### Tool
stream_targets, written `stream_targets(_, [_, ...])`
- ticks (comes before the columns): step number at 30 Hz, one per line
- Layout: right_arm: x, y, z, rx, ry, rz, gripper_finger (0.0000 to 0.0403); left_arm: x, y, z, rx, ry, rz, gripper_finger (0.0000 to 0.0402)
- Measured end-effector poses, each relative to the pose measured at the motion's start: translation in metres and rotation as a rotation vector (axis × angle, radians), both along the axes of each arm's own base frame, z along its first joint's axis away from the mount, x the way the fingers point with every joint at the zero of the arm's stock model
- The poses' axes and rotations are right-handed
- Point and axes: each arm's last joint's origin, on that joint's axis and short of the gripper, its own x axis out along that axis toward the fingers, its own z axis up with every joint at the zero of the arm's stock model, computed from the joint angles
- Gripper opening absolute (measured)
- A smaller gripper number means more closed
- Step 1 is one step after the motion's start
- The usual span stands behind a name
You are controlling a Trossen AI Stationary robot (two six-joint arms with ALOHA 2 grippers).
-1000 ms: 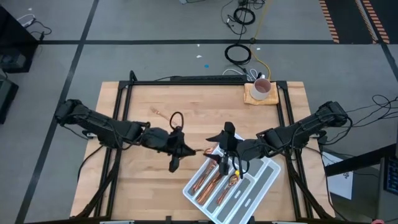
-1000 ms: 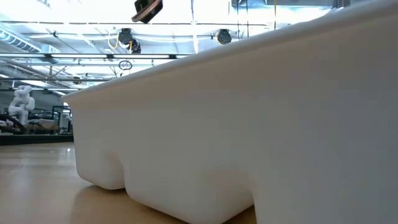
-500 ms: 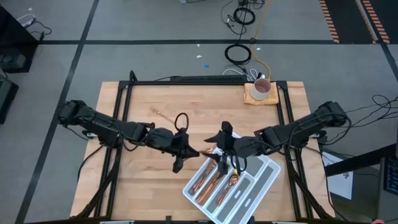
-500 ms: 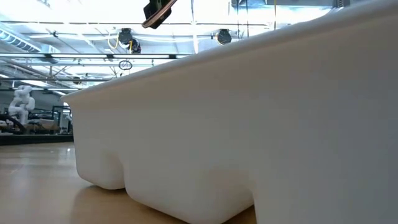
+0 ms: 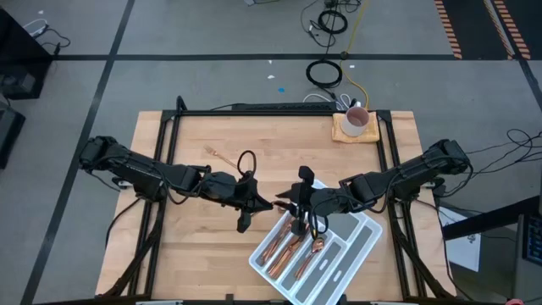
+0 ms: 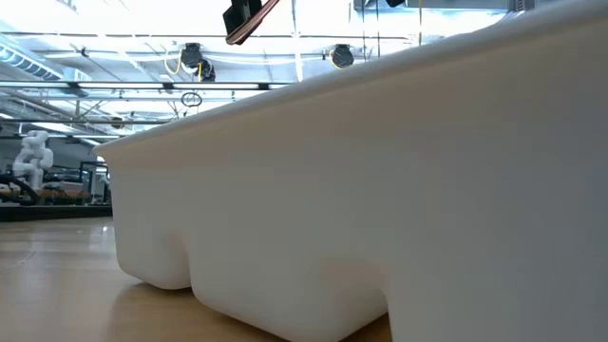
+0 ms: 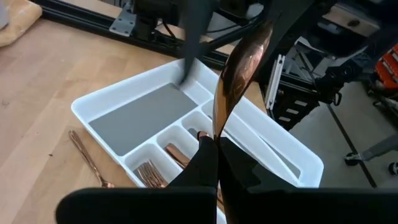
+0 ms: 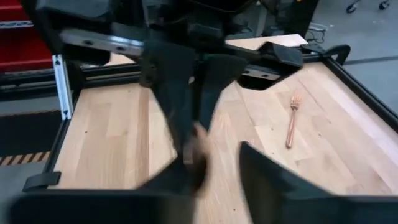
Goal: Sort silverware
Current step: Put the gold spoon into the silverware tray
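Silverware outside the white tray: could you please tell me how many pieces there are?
3: a fork alone on the bare wood, a piece lying beside the tray, and a third piece held by the left gripper. The arms may hide others.

Two matte black robot arms, each built of rounded, chunky segments joined in a chain; thin black cables run along both and form a loop above the left arm's wrist; the left gripper (image 5: pixel 269 204) and the right gripper (image 5: pixel 290 206) each end in two flat, dark, tapering fingers (image 8: pixel 176 102); no markings or labels can be made out on them, but a few screws can.
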Motion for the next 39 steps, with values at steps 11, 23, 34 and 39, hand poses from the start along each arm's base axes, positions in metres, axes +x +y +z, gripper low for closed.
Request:
stream_targets(11, [-0.003, 0.000, -0.004, 0.043, 0.039, -0.030, 0.0001, -0.002, 0.001, -0.003, -0.026, 0.048, -0.086, 0.0053])
stream_targets(23, [-0.069, 0.003, -0.059, 0.600, 0.131, -0.232, 0.0000, -0.022, 0.004, -0.014, -0.041, 0.290, -0.129, 0.0226])
stream_targets(34, [-0.091, 0.060, -0.095, 0.820, 0.254, -0.155, 0.0000, -0.027, 0.010, -0.019, -0.002, 0.364, -0.068, 0.0234])
stream_targets(39, [-0.085, 0.072, -0.122, 0.819, 0.359, -0.189, 0.0000, -0.031, 0.013, -0.024, 0.043, 0.425, -0.019, 0.0234])
